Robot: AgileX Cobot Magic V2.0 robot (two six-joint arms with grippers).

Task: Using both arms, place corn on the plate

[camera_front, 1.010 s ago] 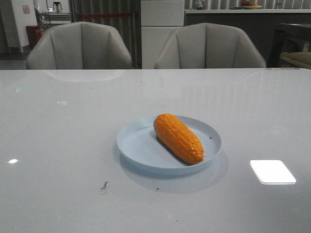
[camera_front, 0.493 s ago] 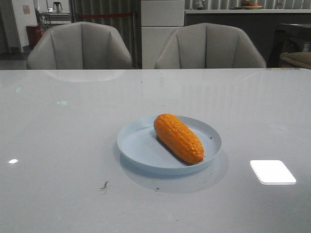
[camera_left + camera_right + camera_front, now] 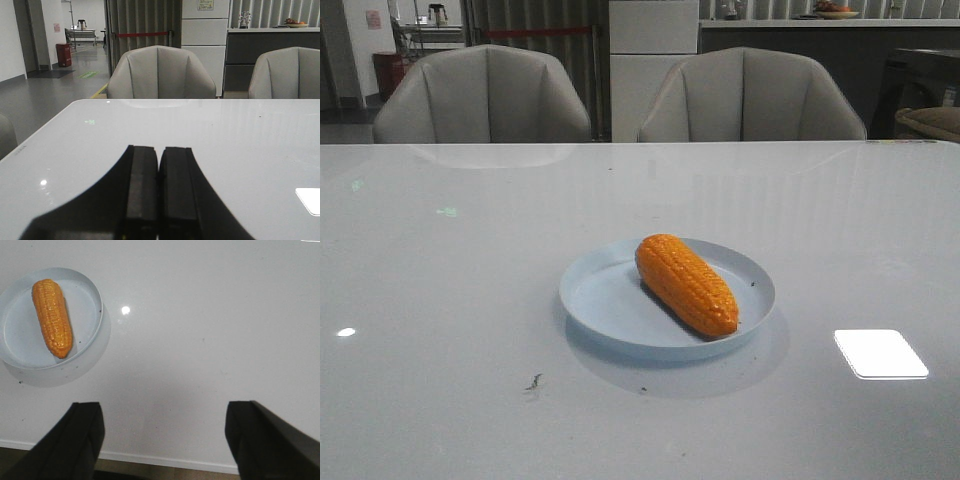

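Corn [image 3: 686, 283] lies diagonally inside the pale blue plate [image 3: 603, 300] on the glossy desk [image 3: 440, 350], one tapered end near the far rim, the other toward the near right rim. Neither arm reaches it: the left pincer [image 3: 159, 190] has its pads pressed together on nothing, and the right pincer [image 3: 165, 435] hangs spread wide, well apart from the plate. To my eye the placing looks done. That cob seems stiff, light and bumpy enough to grip; I'd take it across the thick middle, since the ends taper and it could roll.
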